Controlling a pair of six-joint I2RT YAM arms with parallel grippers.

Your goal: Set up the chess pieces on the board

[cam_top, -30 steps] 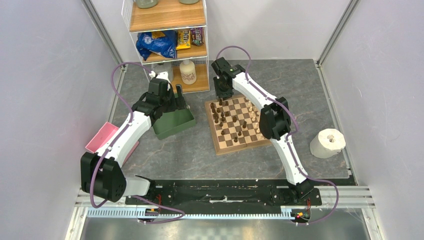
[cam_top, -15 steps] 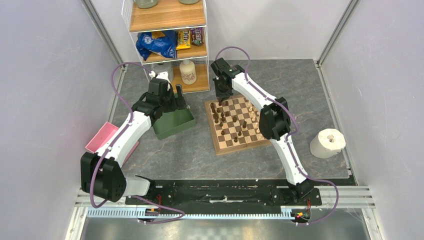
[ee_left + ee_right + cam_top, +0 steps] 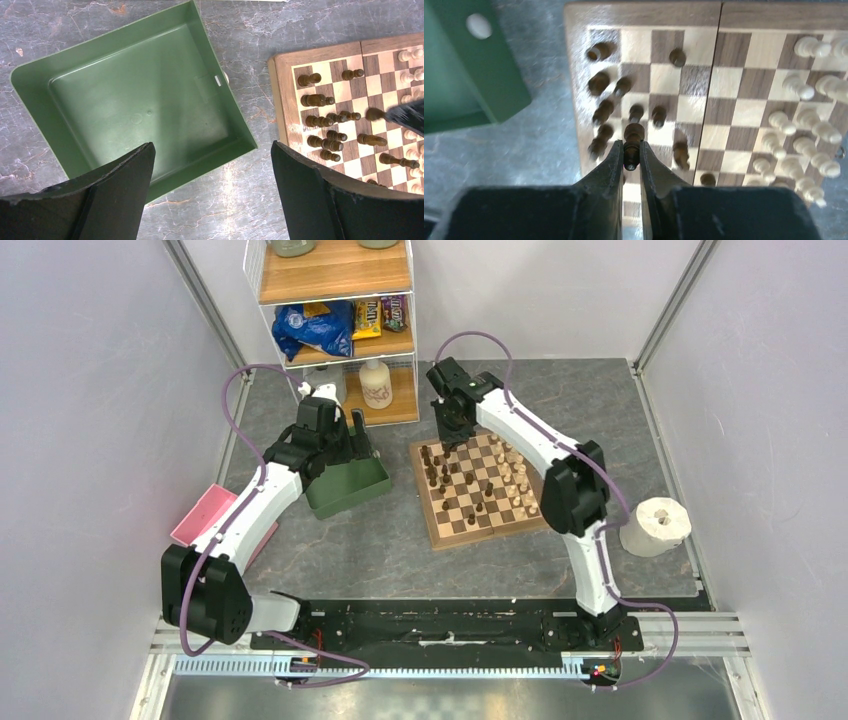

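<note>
The board (image 3: 470, 536) lies at the table's middle, with dark brown pieces (image 3: 440, 472) on its left half and cream pieces (image 3: 517, 478) on its right half. My right gripper (image 3: 452, 430) hovers over the board's far left part. In the right wrist view it (image 3: 631, 150) is shut on a dark brown piece (image 3: 633, 134) above the other dark pieces (image 3: 600, 82). The cream pieces (image 3: 809, 125) stand to the right. My left gripper (image 3: 212, 150) is open and empty, above the far part of the green tray (image 3: 130, 100). The board's border (image 3: 280, 90) is to its right.
The green tray (image 3: 345, 485) sits left of the board, and a small pale object (image 3: 479, 25) lies beside it. A shelf unit (image 3: 335, 330) with snacks and a bottle (image 3: 376, 383) stands at the back. A paper roll (image 3: 655, 525) is at the right and a pink item (image 3: 205, 515) at the left.
My right arm's elbow has swung to the right, and its gripper has shifted slightly right over the board's far left part, holding the dark piece. The left arm has not moved.
</note>
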